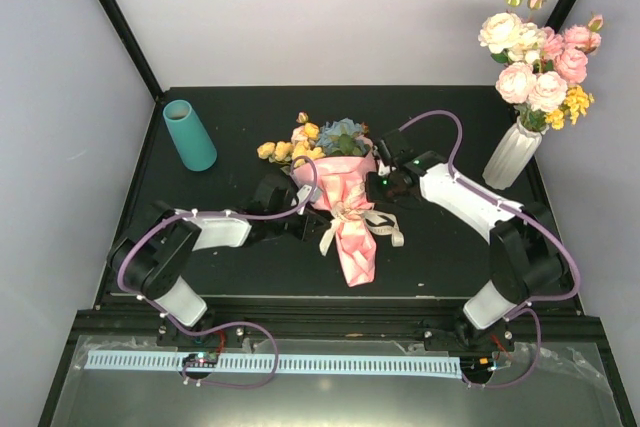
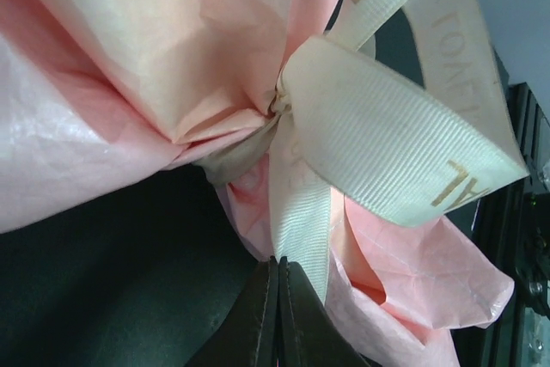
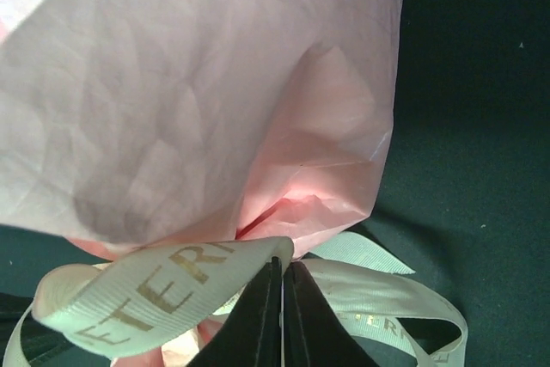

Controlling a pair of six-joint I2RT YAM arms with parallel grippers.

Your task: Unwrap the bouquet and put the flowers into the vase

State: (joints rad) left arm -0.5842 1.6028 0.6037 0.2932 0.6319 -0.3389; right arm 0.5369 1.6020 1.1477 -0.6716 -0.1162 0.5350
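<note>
On the dark worktop (image 1: pixel 250 117) the bouquet (image 1: pixel 352 209) lies mid-frame in the overhead view, still wrapped, with its blooms toward the top. The teal vase (image 1: pixel 190 137) stands well apart at upper left. The left hand (image 2: pixel 278 262) and right hand (image 3: pixel 281 262) flank the bouquet, the left closed at the beige ribbon (image 2: pixel 378 143), the right slightly open; I can't tell whether the left pinches it.

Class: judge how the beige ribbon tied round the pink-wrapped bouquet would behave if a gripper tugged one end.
The ribbon probably flops rather than holds shape: its loops sag and curl. Its ribbed weave suggests decent grip, not slippery. Being knotted around the pink paper, a tug may drag the bouquet along.
</note>
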